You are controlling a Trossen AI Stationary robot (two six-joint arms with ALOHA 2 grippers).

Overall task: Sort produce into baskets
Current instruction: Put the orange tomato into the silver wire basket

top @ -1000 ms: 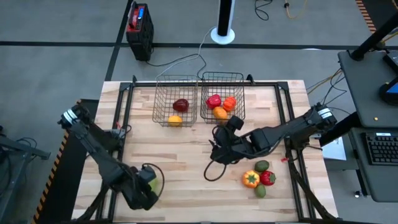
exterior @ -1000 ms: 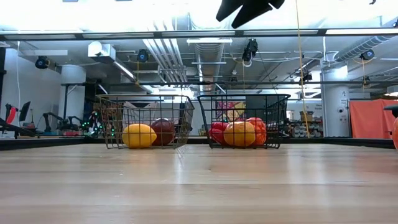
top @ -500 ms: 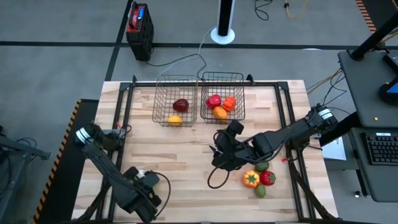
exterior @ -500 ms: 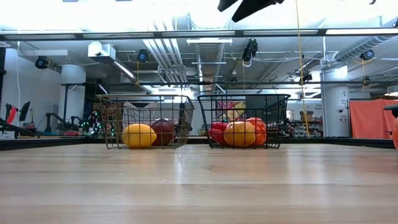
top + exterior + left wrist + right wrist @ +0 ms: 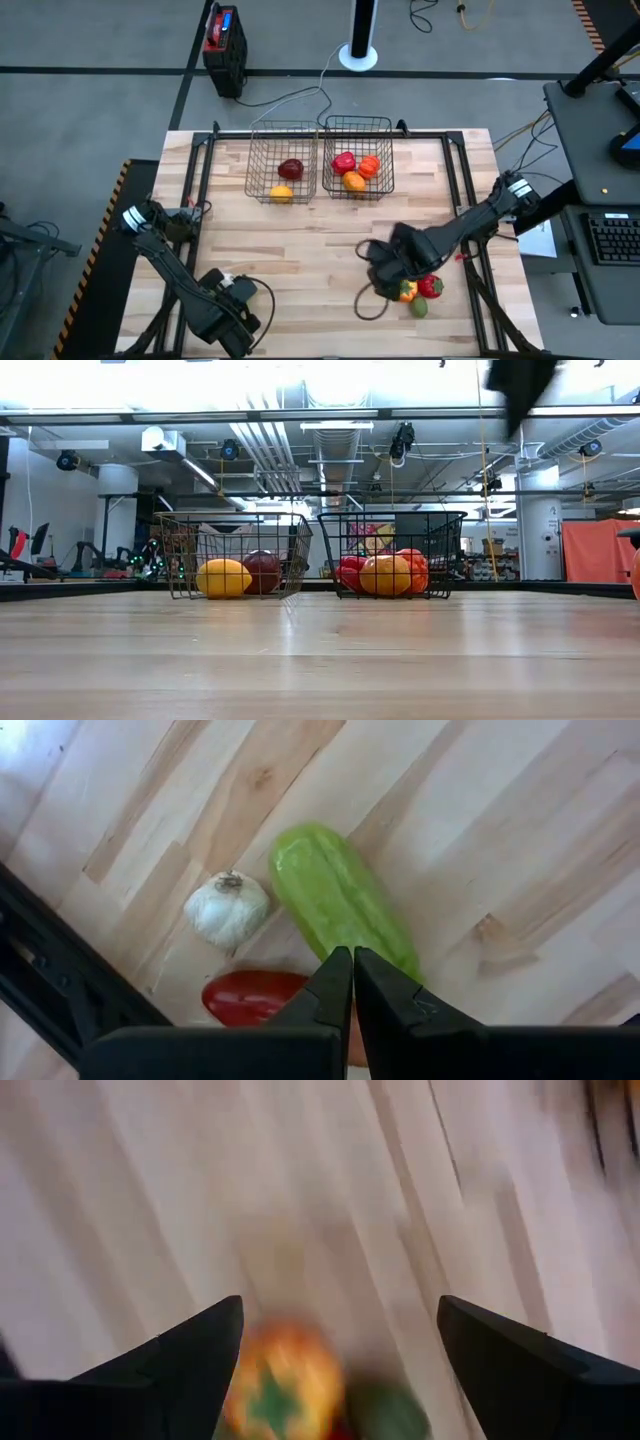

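Two wire baskets stand at the table's far middle. The left basket (image 5: 282, 160) (image 5: 235, 555) holds a dark red fruit and a yellow one. The right basket (image 5: 357, 155) (image 5: 392, 555) holds red and orange pieces. My left gripper (image 5: 228, 312) (image 5: 352, 958) hangs shut at the near left, above a long green vegetable (image 5: 340, 900), a white garlic bulb (image 5: 228, 907) and a red pepper (image 5: 255, 998). My right gripper (image 5: 388, 270) (image 5: 340, 1308) is open above the near-right pile: an orange-yellow pepper (image 5: 404, 290) (image 5: 282, 1388), a red piece (image 5: 431, 287) and a green piece (image 5: 419, 307).
A dark cable loop (image 5: 372, 303) hangs from the right gripper. Black frame rails (image 5: 203, 170) run along the table's left and right sides. A black and red box (image 5: 224, 38) and a white post base (image 5: 358, 52) stand on the floor beyond the far edge.
My right gripper has swung from the table's middle toward the near right, over the produce pile, and tipped steeply downward, staying open. My left gripper has shifted a little toward the near edge and tipped down, now covering the green piece seen beside it before.
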